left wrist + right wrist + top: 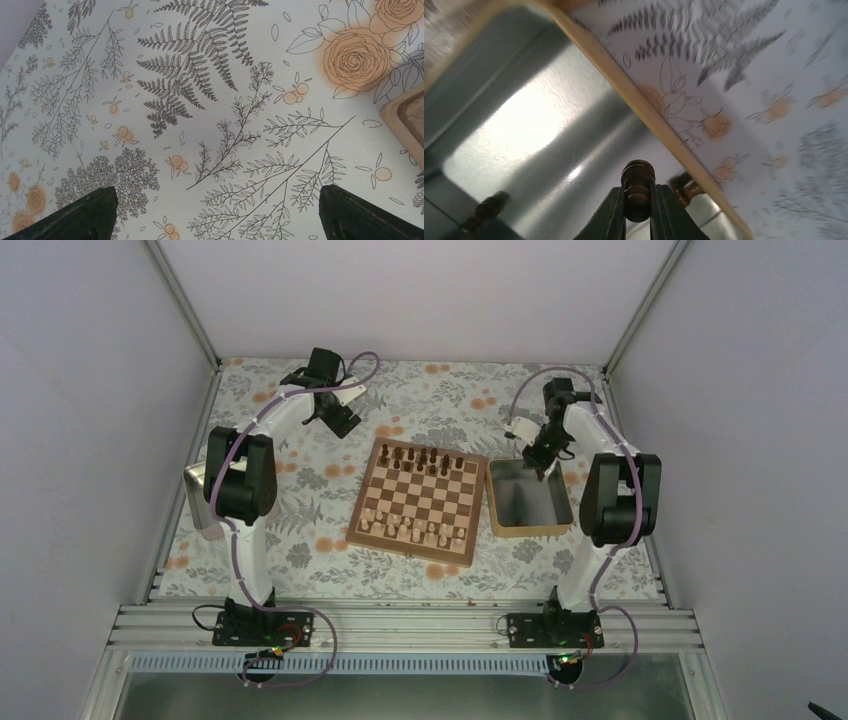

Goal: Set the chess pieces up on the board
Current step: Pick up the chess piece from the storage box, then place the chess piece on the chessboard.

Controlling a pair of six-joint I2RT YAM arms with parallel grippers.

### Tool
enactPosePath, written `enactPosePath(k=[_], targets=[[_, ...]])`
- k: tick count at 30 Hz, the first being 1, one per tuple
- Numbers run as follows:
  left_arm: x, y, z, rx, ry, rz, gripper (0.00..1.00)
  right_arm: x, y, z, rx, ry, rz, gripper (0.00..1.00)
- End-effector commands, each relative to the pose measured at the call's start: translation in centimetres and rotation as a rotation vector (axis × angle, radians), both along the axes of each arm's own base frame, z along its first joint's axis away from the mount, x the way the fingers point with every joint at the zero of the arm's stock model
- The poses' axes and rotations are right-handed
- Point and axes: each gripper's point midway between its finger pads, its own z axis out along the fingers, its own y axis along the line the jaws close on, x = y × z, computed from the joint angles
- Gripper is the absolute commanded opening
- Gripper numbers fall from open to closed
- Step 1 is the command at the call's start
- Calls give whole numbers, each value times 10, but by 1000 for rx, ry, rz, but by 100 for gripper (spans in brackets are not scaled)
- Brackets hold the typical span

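Chess pieces (425, 455), the dark ones, are mostly lined up along the far rows of the board (362, 515), off to the left of the right pincer (543, 466). That pincer hangs over the far end of the metal tray (530, 532), which sits just beside the board's right edge. From the wrist view it's pinching one dark piece (638, 175) just under its round head, which pokes out between the fingers (611, 215). The tray's shiny floor is underneath and the tan rim runs just past the tips. A loose piece (486, 210), also dark, lies in the tray down and to the left of the pincer. There's something brown behind the right finger too, but it's too blurry to call. Pale pieces (415, 530) fill the near rows of the board. Left pincer (340, 420) is up by the board's far left corner with its jaws spread wide. The flowery tablecloth (200, 100) is right under it, and a corner of the board peeks in on its right.
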Motion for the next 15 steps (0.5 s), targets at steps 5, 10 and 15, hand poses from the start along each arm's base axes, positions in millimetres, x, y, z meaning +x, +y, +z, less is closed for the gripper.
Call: enactPosePath(k=[5,10,15], targets=[[-1,-3,5,-1,-11,-16,100,11,72,70,2,-103,174,6],[-2,-3,6,-2,-12,-16,100,10,135,81,4,-125,320,7],[-2,-3,6,-5,-9,-17,100,10,165,58,-21,-88,385,7]])
